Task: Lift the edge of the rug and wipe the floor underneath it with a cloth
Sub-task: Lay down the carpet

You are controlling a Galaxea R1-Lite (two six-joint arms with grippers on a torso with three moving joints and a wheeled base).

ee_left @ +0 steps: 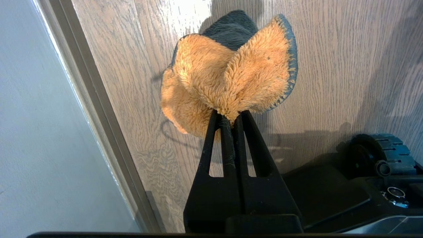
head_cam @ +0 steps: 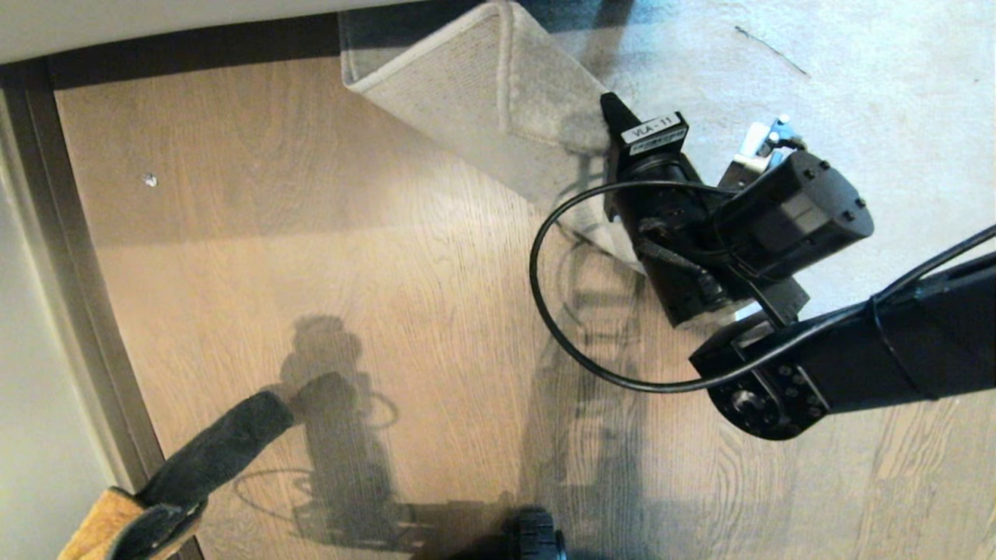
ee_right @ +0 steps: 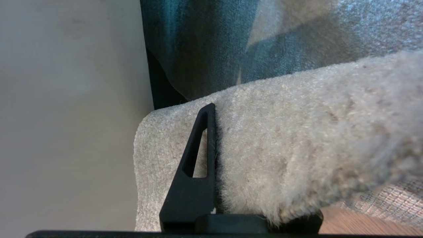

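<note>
Where the brown wood-grain plank floor (head_cam: 327, 257) lies nearest the robot, the left gripper (ee_left: 229, 120) hangs low beside the grey skirting strip (head_cam: 78, 311), its black fingers pinched together on the small mustard-orange fuzzy cloth (ee_left: 228, 77) with black trim, which is held above the boards. Farther out, the right gripper (ee_right: 214, 132) has clamped the grey short-pile rug edge (head_cam: 475, 85) and holds it folded up, pale beige backing showing, with bare floor below.
</note>
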